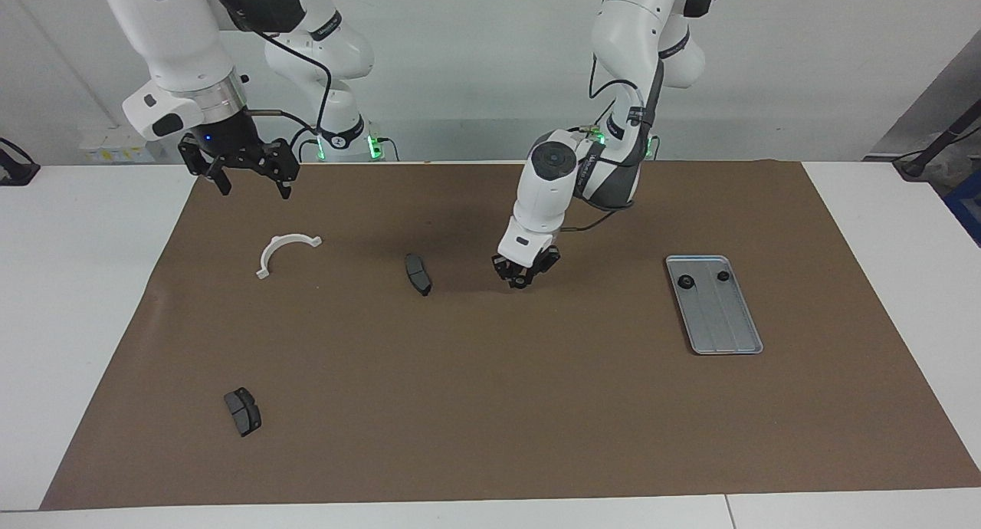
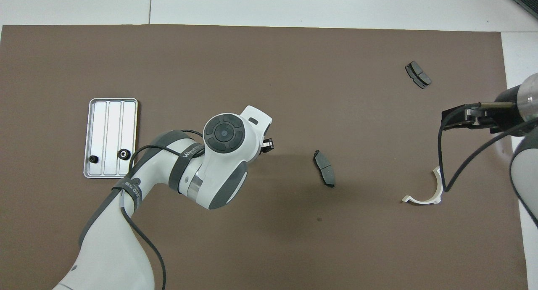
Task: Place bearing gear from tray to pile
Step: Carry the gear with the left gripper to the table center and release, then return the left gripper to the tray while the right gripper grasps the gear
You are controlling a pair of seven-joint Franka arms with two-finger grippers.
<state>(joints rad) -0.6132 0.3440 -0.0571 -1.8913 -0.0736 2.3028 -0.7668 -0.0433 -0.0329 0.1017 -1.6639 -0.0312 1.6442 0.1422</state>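
Left gripper (image 1: 523, 277): pinching small dark part, over mat (image 1: 490, 406) | right gripper (image 1: 244, 178): spread, waiting | tray (image 1: 724, 322): 2 gears (image 1: 687, 282).

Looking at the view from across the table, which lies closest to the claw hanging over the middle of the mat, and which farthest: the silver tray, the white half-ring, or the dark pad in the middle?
From the left gripper, over the mat's middle:
1. Middle brake pad, just beside it toward the right arm's end.
2. Tray, toward the left arm's end.
3. White half-ring, toward the right arm's end, under the waiting right gripper.
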